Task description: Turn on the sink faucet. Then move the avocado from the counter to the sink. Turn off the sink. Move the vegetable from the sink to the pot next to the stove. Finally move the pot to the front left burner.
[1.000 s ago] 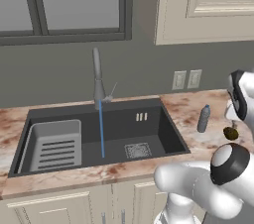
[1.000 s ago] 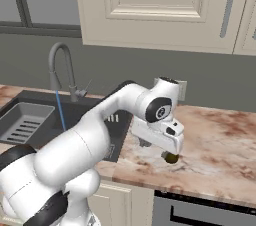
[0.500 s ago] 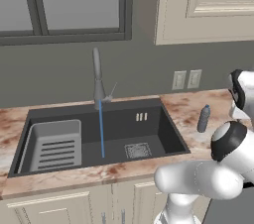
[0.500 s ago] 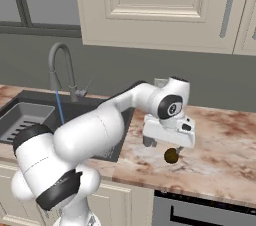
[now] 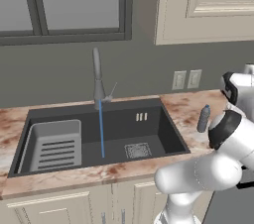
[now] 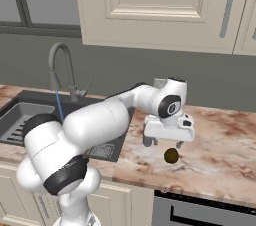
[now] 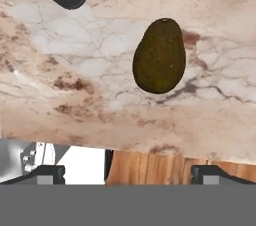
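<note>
End effector [image 6: 162, 143] fully open, empty, hanging just above the avocado [image 6: 171, 156] without touching it. Avocado: dark brownish-olive, pear-shaped, lying on its side on the marbled worktop [image 6: 220, 140], right of the sink [image 5: 158, 124], near the front edge. A dark grey bottle [image 5: 203, 119] lies close by. Sink faucet [image 5: 97, 79] running, thin blue stream into the basin.

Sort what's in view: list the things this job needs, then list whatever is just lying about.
Job:
sink faucet, running
avocado, lying on the counter
sink
tool, open, above the avocado

Lying about:
grey bottle on the counter right of the sink
slotted tray in the sink
wall outlets
</note>
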Available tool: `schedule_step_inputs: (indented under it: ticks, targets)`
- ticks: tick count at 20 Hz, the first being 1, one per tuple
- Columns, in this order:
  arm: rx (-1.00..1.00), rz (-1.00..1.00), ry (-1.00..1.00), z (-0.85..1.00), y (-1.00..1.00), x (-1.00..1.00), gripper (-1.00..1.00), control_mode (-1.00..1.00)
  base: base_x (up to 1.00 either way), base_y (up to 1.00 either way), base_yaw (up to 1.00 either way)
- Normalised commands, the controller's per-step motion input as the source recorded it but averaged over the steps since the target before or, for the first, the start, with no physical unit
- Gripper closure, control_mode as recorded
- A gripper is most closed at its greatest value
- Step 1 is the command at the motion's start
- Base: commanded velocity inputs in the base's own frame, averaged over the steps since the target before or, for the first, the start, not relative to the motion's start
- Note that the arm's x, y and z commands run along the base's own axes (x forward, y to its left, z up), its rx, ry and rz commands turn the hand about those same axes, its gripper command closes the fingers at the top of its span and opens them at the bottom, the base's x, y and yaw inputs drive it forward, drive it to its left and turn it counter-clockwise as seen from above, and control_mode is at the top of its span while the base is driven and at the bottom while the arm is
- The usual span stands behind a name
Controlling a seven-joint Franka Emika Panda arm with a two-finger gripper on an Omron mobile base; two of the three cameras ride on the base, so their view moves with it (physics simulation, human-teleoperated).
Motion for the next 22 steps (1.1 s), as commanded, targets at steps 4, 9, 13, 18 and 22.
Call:
schedule_step_inputs:
  ticks: [4, 9, 13, 18, 22]
  targets:
    - [0.02, 0.16, -0.08, -0.29, -0.02, 0.16, -1.00, -1.00, 0.00, 0.00, 0.00]
    - [0.02, 0.14, -0.06, -0.23, -0.06, 0.19, -1.00, -1.00, 0.00, 0.00, 0.00]
    - [0.00, 0.12, -0.02, -0.19, -0.10, 0.20, -1.00, -1.00, 0.00, 0.00, 0.00]
    - [0.00, 0.10, -0.01, -0.19, -0.10, 0.24, -1.00, -1.00, 0.00, 0.00, 0.00]
    - [0.00, 0.06, 0.00, -0.16, -0.09, 0.22, -1.00, -1.00, 0.00, 0.00, 0.00]
